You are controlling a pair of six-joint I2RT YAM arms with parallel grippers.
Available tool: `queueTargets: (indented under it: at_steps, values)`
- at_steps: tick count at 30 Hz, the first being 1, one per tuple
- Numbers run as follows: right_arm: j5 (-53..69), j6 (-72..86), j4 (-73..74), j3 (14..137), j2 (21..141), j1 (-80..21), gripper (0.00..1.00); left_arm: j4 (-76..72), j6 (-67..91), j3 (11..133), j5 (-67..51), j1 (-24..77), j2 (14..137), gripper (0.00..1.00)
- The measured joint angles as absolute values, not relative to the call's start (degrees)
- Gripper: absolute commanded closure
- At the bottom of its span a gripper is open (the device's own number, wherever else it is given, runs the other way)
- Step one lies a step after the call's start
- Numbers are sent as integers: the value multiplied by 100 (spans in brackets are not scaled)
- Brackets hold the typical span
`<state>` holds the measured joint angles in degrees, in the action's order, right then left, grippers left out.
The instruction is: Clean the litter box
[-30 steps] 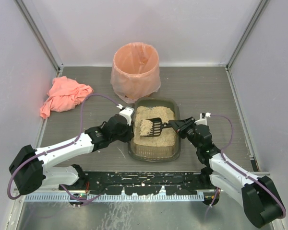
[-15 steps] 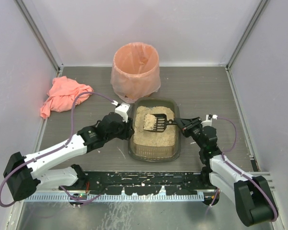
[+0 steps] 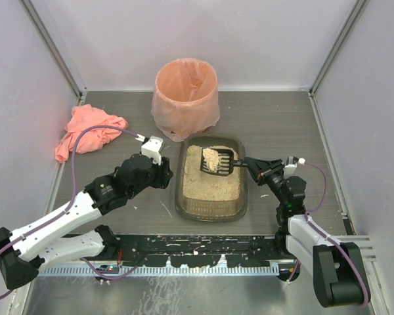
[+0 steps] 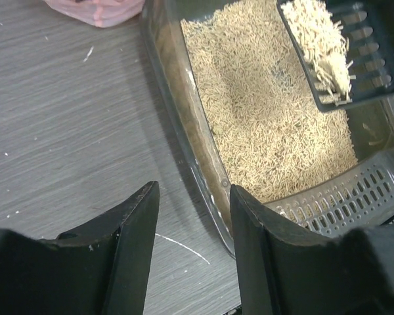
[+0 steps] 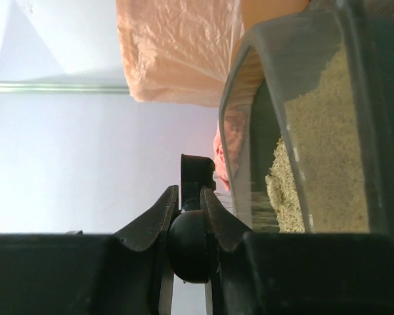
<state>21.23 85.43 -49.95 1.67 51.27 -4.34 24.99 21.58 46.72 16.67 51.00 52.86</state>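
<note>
Granules point(image 3: 207, 189) of beige colour, fine like sand, fill the litter box point(image 3: 210, 210). It is a shallow tray of dark translucent plastic with rounded corners. In the top view it lies in the middle of the grey wood-grain table point(image 3: 282, 125), just in front of the round bin point(image 3: 186, 98), which is lined with a thin peach bag. I count one tray, one bin, one black slotted scoop point(image 3: 218, 161) and one crumpled salmon cloth point(image 3: 88, 131) near the left wall. The scoop hangs over the far half of the tray and carries a small heap of granules. My right gripper point(image 3: 248, 163) holds its handle from the right. My left gripper point(image 3: 163, 174) is just beside the tray's left wall. Bare table is open on both sides of the tray.

In the left wrist view, the left gripper point(image 4: 192, 252) has its two black fingers about half open, with nothing between them, only bare table. The litter box point(image 4: 184, 141) shows its left rim, which runs diagonally toward the right finger. The scoop point(image 4: 364, 56) is at the upper right, and its slots are partly covered by granules and one pale clump.

The right wrist view is turned sideways. The right gripper point(image 5: 188, 193) pinches the round black end of the scoop point(image 5: 187, 248) handle firmly. The litter box point(image 5: 249, 131) shows its translucent wall close on the right, and the peach bag point(image 5: 174, 52) is behind it.
</note>
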Motion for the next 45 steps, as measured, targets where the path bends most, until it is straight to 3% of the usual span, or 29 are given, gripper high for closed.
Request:
queueTargets:
  at_steps: [11, 18, 45]
  values:
    - [2305, 8683, -4923, 176, 5085, -434, 99, 2744, 2095, 4821, 1887, 5100, 5186, 50]
    - [2397, 8530, -4744, 226, 5089, -405, 99, 2812, 2112, 4821, 1988, 5100, 5127, 43]
    - [2440, 7924, -4112, 635, 4936, -370, 100, 2917, 2161, 4742, 2167, 5098, 4934, 40]
